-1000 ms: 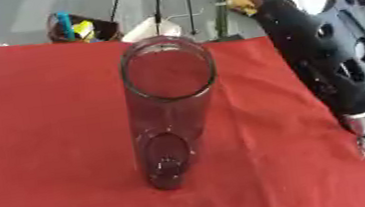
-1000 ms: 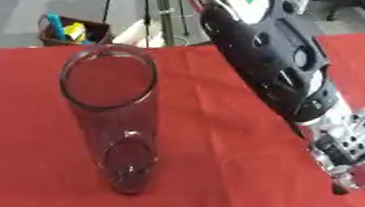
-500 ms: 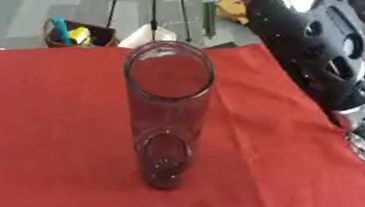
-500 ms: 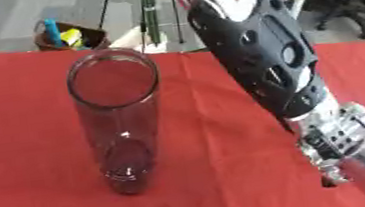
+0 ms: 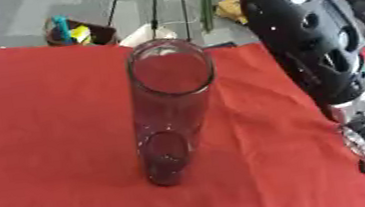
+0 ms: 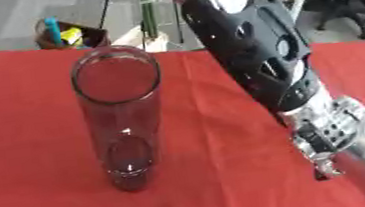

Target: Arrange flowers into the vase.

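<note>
The clear vase (image 6: pixel 123 118) stands upright left of centre on the red tablecloth (image 6: pixel 24 146), my right arm (image 6: pixel 253 45) runs down the frame's right side, its hand's fingers impossible to tell.

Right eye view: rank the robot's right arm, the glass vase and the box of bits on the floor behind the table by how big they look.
1. Right arm, though it is nearer the camera, so the lead is partly nearness.
2. Glass vase, upright on the red cloth.
3. Box, far off, so its real size is unsure.
</note>
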